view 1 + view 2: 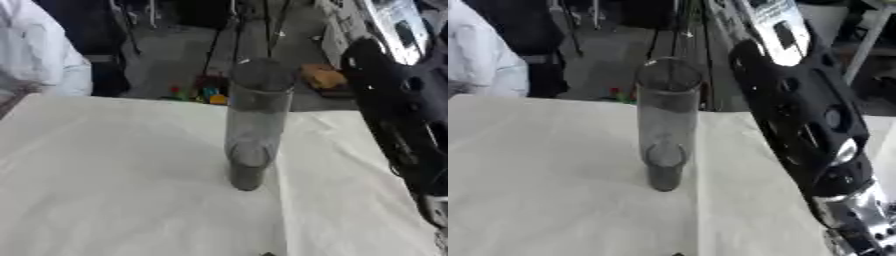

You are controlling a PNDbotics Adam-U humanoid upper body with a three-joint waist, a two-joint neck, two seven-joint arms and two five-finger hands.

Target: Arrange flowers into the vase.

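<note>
A white cloth-covered worktop (114,190) fills most of the view, and the robot's right arm (807,125), black with a silver joint low down, slants from twelve o'clock to about five o'clock along the right side. The tall clear cylindrical vase (254,125) stands upright near the centre of the worktop, apart from the arm, with no flowers visible in it. Neither robot hand shows in either view, the right arm running out of the picture at the wrist, so I cannot tell whether either is grasping anything.
</note>
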